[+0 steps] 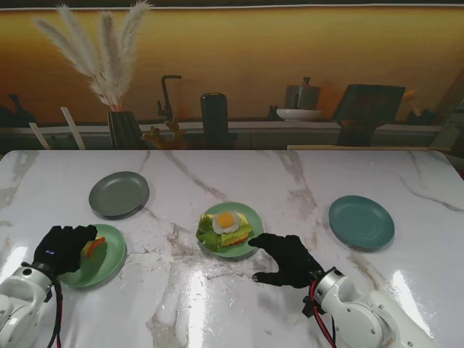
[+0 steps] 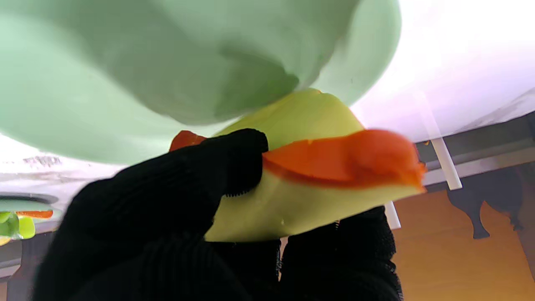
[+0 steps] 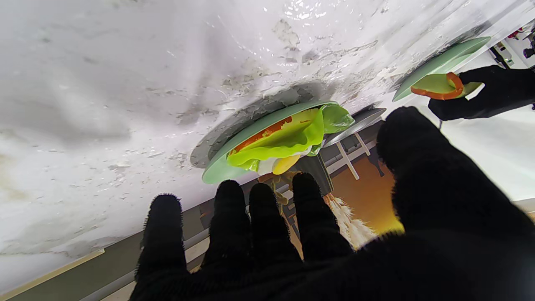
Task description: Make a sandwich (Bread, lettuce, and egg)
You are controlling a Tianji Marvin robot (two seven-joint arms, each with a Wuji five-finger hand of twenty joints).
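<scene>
On the middle green plate point(image 1: 250, 243) lies a stack of bread, lettuce point(image 1: 208, 233) and a fried egg point(image 1: 227, 220); the right wrist view shows the same lettuce point(image 3: 288, 136) on that plate point(image 3: 217, 172). My left hand point(image 1: 64, 246) is shut on a slice of bread with an orange crust point(image 2: 317, 184), held just over the light green plate point(image 1: 98, 270) at the left. That bread point(image 3: 436, 83) also shows in the right wrist view. My right hand point(image 1: 288, 259) hovers open above the table beside the middle plate, its fingers point(image 3: 267, 217) spread, holding nothing.
An empty grey plate point(image 1: 119, 193) sits farther from me on the left. An empty teal plate point(image 1: 361, 221) lies at the right. A vase of pampas grass point(image 1: 123, 123), a dark cylinder point(image 1: 214, 119) and kitchenware line the back edge of the marble table point(image 1: 304, 181).
</scene>
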